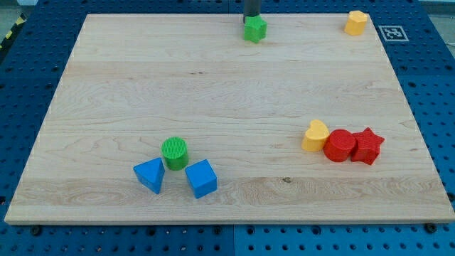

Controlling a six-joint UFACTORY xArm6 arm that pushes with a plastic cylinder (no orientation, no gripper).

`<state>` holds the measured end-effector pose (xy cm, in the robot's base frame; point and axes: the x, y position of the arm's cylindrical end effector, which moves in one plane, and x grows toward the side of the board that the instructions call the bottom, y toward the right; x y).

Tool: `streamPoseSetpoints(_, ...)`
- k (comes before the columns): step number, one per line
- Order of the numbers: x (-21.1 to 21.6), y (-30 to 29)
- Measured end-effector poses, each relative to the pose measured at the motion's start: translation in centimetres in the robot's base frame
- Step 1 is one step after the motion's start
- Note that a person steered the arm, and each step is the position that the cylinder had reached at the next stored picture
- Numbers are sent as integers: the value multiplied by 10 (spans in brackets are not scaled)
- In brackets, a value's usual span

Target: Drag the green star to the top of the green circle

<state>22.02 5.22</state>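
- Tip (pixel 252 19) down at the board's top edge, touching the green star (pixel 255 29) from 12 o'clock; only a plain rod, nothing to open or pinch.
- Rod cut off by the view's top, so only a short dark stub in sight.
- Very end of the tip hard to see behind the star.
- Green star far up near the top edge, a bit right of the middle.
- Green circle (pixel 174 153) far down at about 7 o'clock from the star, well apart from it.
- Just under the circle: blue triangle (pixel 150 175) at 7 o'clock, blue cube (pixel 201 178) at 5 o'clock.
- Nearly all of the job left: a long push down and left, stopping just at 12 o'clock of the circle.
- Off to the right, out of the way: yellow heart (pixel 316 135), red circle (pixel 340 145) and red star (pixel 367 146), all touching in a row.
- One more yellow block (pixel 356 22) in the top right corner, shape hard to tell.
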Motion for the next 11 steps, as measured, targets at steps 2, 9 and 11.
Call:
streamPoseSetpoints(2,27,3)
streamPoseSetpoints(9,190,3)
streamPoseSetpoints(11,190,-58)
